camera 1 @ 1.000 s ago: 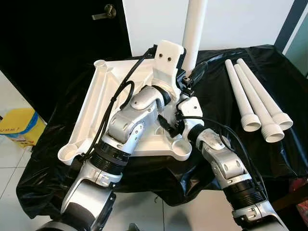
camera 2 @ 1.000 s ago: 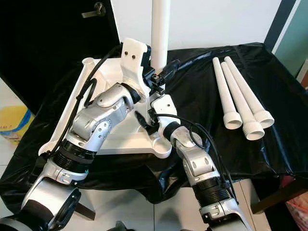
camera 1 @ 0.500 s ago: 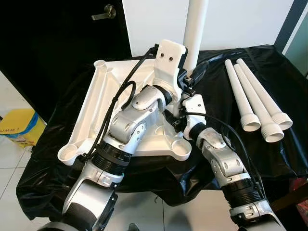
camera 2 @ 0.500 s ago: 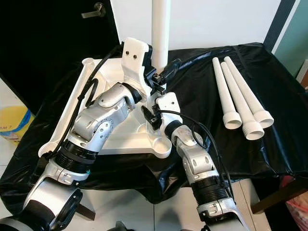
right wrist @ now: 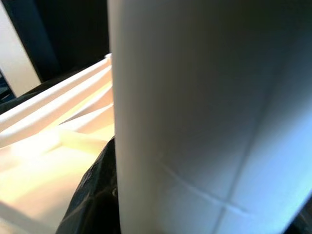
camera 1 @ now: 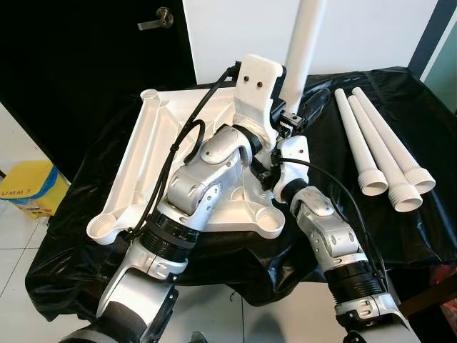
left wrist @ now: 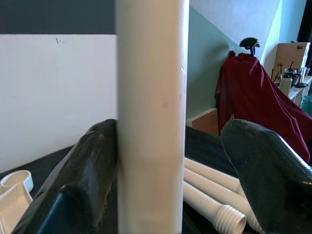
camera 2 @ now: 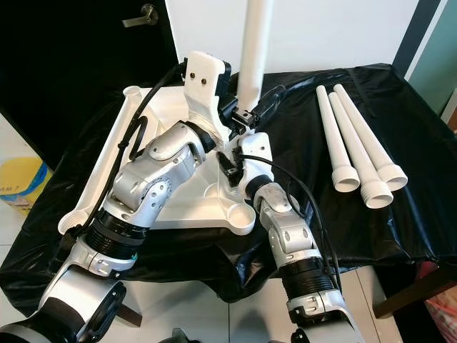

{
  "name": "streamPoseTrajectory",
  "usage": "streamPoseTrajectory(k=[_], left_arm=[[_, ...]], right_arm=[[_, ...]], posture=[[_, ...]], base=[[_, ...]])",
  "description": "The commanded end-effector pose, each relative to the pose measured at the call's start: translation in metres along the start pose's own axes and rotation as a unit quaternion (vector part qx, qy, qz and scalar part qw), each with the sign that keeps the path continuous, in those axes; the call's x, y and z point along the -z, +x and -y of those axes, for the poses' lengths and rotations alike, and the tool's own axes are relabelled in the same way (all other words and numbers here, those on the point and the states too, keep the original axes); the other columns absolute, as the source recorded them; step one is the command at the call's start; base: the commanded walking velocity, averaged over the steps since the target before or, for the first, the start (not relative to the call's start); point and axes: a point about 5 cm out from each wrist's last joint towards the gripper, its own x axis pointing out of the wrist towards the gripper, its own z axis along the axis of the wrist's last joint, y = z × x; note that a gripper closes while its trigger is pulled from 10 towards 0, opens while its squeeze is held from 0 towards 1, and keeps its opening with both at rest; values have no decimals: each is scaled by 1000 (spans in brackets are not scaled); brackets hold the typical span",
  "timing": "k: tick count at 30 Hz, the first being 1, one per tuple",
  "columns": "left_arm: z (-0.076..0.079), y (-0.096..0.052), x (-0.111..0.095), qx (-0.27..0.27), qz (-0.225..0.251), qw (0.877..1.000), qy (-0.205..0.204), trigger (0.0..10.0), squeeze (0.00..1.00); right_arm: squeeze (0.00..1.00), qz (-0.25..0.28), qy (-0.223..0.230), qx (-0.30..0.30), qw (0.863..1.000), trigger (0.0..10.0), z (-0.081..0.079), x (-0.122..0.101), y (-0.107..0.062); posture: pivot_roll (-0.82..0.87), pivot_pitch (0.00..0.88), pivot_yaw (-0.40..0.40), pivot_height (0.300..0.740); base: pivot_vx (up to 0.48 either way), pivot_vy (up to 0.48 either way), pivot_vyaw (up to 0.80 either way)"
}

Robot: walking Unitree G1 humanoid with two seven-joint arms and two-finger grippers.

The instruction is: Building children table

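1. Children's tabletop (camera 1: pixel 153 153): a white plastic panel lying upside down on a black sheet (camera 1: pixel 335 207) that covers the work surface. Round leg sockets show at its corners, and ribs run along its edges.

2. Upright table leg (camera 1: pixel 307 32): a white tube standing nearly vertical, leaning slightly to the robot's right, at the tabletop's near right corner. Its lower end shows between the two arms, but whether it is seated in a socket cannot be told.

3. Left gripper (left wrist: pixel 180 180): reaches forward over the tabletop to the upright leg. In the left wrist view the leg stands between the two black fingers; one finger (left wrist: pixel 83 180) touches the tube, while the other stands apart from it with a gap. The jaws are therefore spread around the leg, not clamped on it.

4. Right gripper (camera 2: pixel 229 153): comes up from the near right and meets the same leg well below the left gripper, low on the tube. In the right wrist view the tube stands very close to the camera, with one dark finger (right wrist: pixel 92 195) against it. Whether these jaws are closed on the leg cannot be told.

5. Spare table legs (camera 1: pixel 382 153): three white tubes lying side by side on the black sheet to the robot's right, well apart from the tabletop, their wider collared ends toward the robot.

6. Surroundings: a dark door (camera 1: pixel 86 64) behind on the left, and a yellow container (camera 1: pixel 28 187) on the floor.
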Motion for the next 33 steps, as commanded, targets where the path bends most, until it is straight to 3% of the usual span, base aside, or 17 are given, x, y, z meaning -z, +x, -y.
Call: streamPoseTrajectory(k=[1,7,12,19,23,25,33], left_arm=[[10,-3,-4,82,14,996,11,10000,0],[4,-9,-4,71,18,997,17,10000,0],[-6,-19,4,43,3,999,25,10000,0],[-14,-26,13,17,-11,999,33,10000,0],[-21,-33,22,-16,-16,1000,6,10000,0],[-31,-42,34,-57,-26,998,-13,10000,0],[-49,-63,53,-117,-51,992,-9,10000,0]], right_arm=[[0,8,11,12,1000,10000,2,-5,4],[0,21,23,61,998,10000,17,-9,4],[0,46,3,101,994,10000,30,-13,-1],[0,57,-8,109,992,10000,33,-12,-6],[0,66,-21,108,992,10000,34,-11,-11],[0,75,-32,107,991,10000,35,-10,-14],[0,82,-42,123,988,10000,40,-5,-21]], posture=[[-123,0,69,740],[-121,0,66,740],[-119,0,60,740],[-117,0,55,740],[-118,0,55,740],[-119,0,55,740],[-119,0,55,740]], base=[[0,0,0],[0,0,0],[0,0,0],[0,0,0],[0,0,0],[0,0,0],[0,0,0]])
